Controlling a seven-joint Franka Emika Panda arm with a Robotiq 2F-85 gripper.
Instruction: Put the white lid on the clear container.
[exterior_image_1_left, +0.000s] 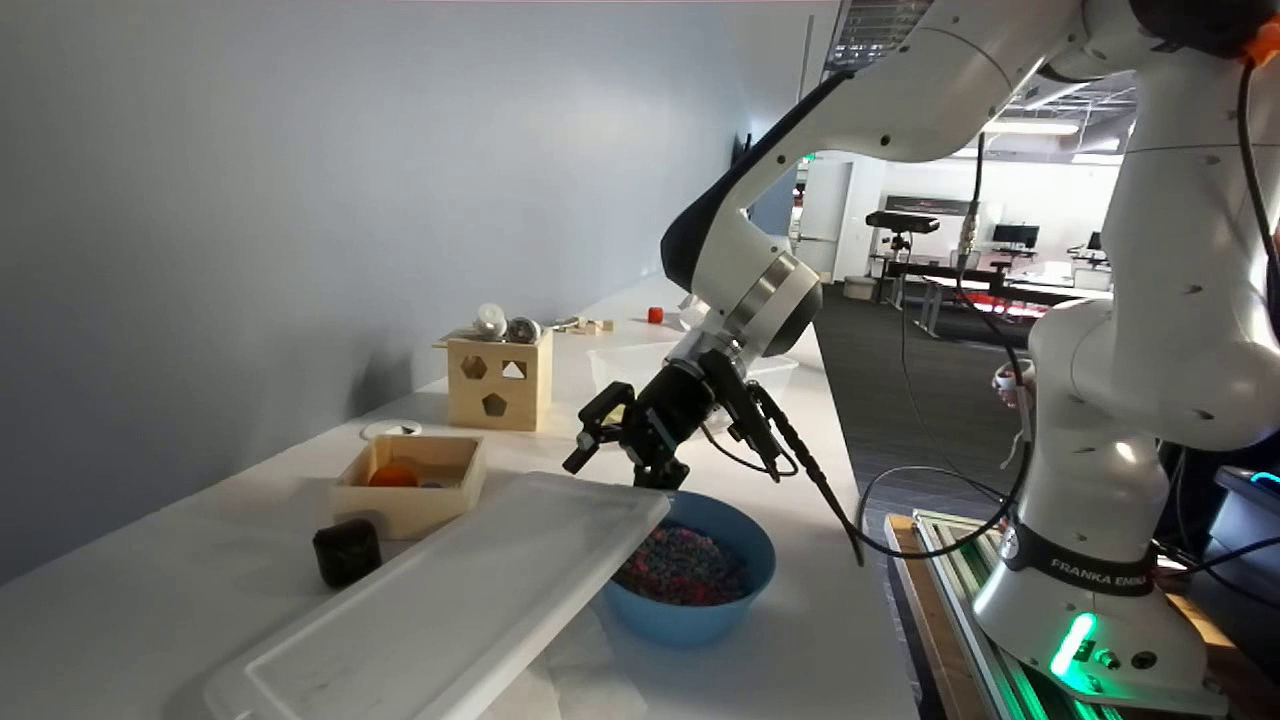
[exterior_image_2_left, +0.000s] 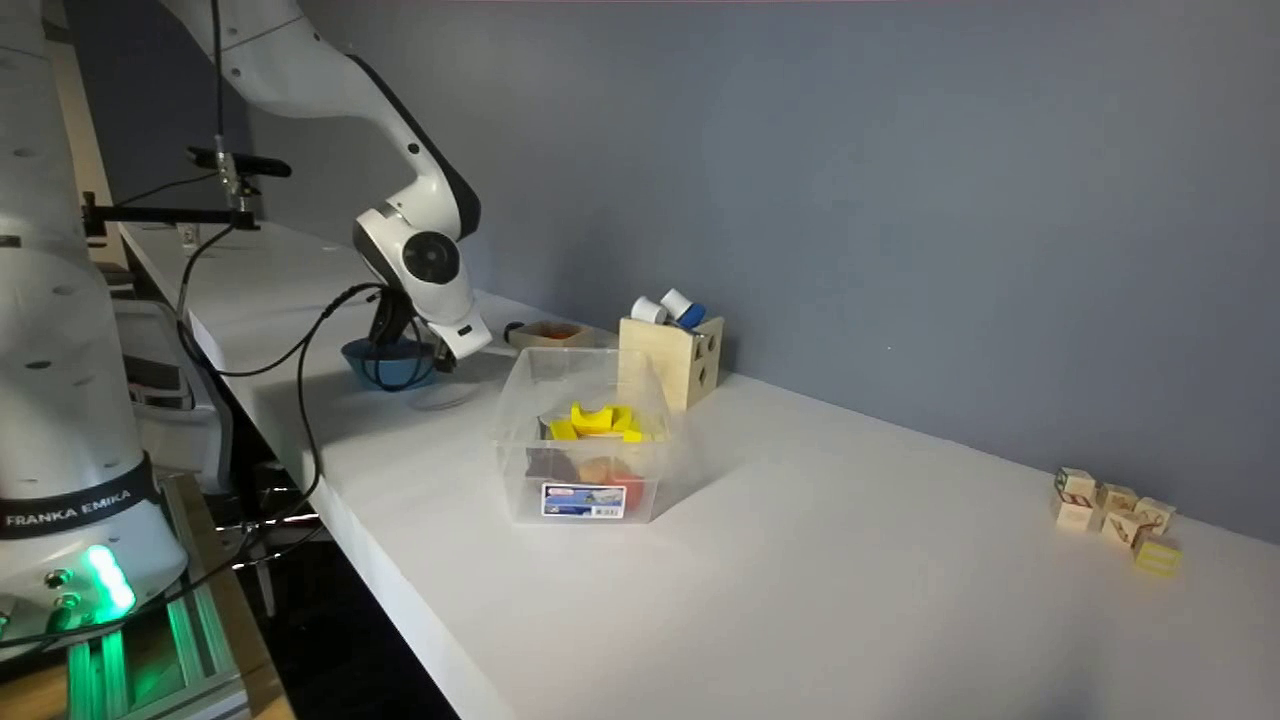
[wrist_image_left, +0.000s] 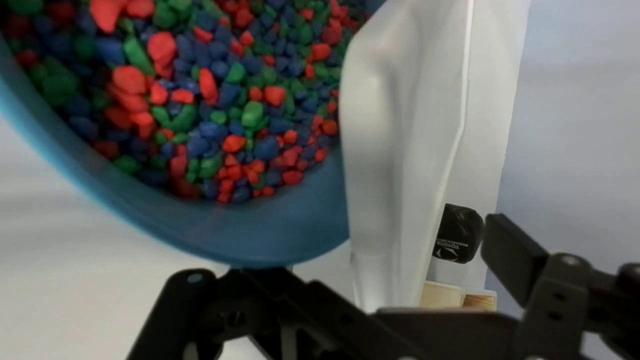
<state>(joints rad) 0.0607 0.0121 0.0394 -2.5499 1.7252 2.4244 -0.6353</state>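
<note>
Lid (exterior_image_1_left: 450, 605): slanted from the lower left to the centre in an exterior view, its upper-right end overlapping the bowl (exterior_image_1_left: 690, 622); whether it bore on the bowl could not be told.
Gripper (exterior_image_1_left: 620, 467): stood at that end, its fingers (wrist_image_left: 515, 262) spread well apart; in the wrist view the lid reached down into the gap, with no pinch showing.
Lid's weight: probably light, a thin plastic panel, but its length would have levered hard against an end grip.
Lid's stiffness: likely firm along the rim, liable to bow or twist between; hardly fragile.
Lid's face: looked smooth, so apt to slip or swivel under a shallow pinch.
Best hold: the middle of the upper-right rim, taken deep and square, clear of the bowl so its gravel (wrist_image_left: 225, 110) would not spill.
Container (exterior_image_2_left: 528, 502): sat uncovered at the centre of an exterior view, the lid not yet on it.
</note>
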